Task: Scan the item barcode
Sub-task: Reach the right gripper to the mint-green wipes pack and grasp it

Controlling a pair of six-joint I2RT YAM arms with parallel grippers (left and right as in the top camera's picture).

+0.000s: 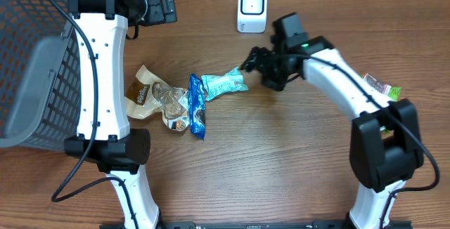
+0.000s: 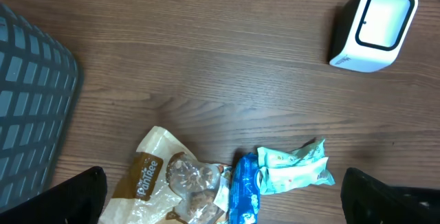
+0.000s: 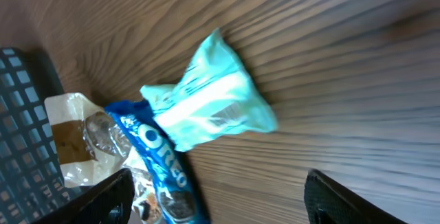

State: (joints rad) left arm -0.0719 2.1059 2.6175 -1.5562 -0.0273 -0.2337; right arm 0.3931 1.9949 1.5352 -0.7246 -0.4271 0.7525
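The right hand (image 1: 249, 63) hangs with its fingers apart and nothing between them, just beside the right end of the teal snack packet (image 1: 223, 83). The packet lies on the surface (image 1: 281, 159), its left end touching a blue cookie packet (image 1: 197, 106). It looks light, soft and crinkly, probably slick film. A pinch on the crimped right end seems best, leaving the flat faces free for the scanner (image 1: 252, 8) standing farther back. The left hand (image 1: 160, 4), fingers also wide apart, hovers far left.
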